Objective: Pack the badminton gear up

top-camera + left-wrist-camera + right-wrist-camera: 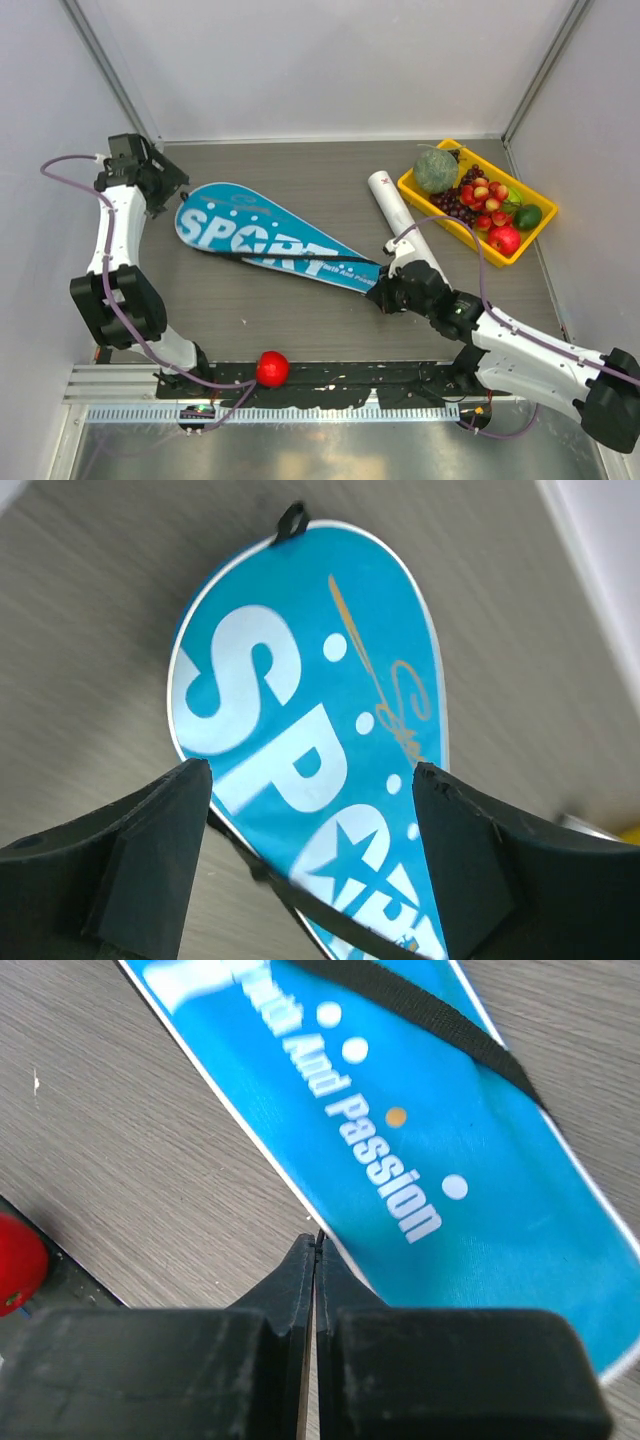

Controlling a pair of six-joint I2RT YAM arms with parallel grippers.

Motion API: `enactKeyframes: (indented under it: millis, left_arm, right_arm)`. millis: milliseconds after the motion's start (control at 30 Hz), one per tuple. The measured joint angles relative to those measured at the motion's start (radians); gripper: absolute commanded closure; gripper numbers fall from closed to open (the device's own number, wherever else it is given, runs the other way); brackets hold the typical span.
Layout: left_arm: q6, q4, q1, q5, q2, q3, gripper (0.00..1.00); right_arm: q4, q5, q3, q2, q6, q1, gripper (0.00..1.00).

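Grey wood-grain table (300, 325), plain white walls (320, 60), glossy teardrop-shaped blue cover (250, 235) at centre frame; left claw (312, 775) spread wide, right claw (316, 1248) pressed closed.

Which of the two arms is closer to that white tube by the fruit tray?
Right. The right gripper sits at the blue cover's narrow end, close to the white tube. The left gripper is far off at the cover's wide end.
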Motion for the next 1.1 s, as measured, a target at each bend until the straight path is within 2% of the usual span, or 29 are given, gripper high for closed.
enactKeyframes:
  millis: [133,167,333,467,600,867,1100]
  left_arm:
    - [0.046,-0.073,-0.038,-0.13,-0.043,-0.021,0.0]
    - [0.048,-0.085,-0.054,-0.149,-0.066,-0.036,0.01]
    - [-0.039,-0.074,-0.205,-0.174,-0.318,-0.262,0.11]
    - [-0.223,0.019,-0.355,-0.128,-0.565,-0.514,0.16]
    - [-0.405,0.115,-0.491,-0.12,-0.686,-0.706,0.18]
    - [-0.631,0.282,-0.732,-0.145,-0.646,-0.867,0.28]
    - [-0.697,0.405,-0.841,-0.161,-0.491,-0.882,0.33]
  right_arm:
    - [0.032,-0.023,0.0,0.029,0.024,0.0,0.95]
    - [0.043,-0.024,0.0,0.038,0.03,0.002,0.95]
    - [0.082,-0.061,0.015,0.108,0.056,0.015,0.95]
    - [0.096,-0.072,0.057,0.165,0.069,0.046,0.95]
    - [0.115,-0.08,0.11,0.217,0.078,0.074,0.95]
    - [0.162,-0.075,0.179,0.303,0.097,0.131,0.95]
    - [0.175,-0.042,0.185,0.31,0.107,0.166,0.95]
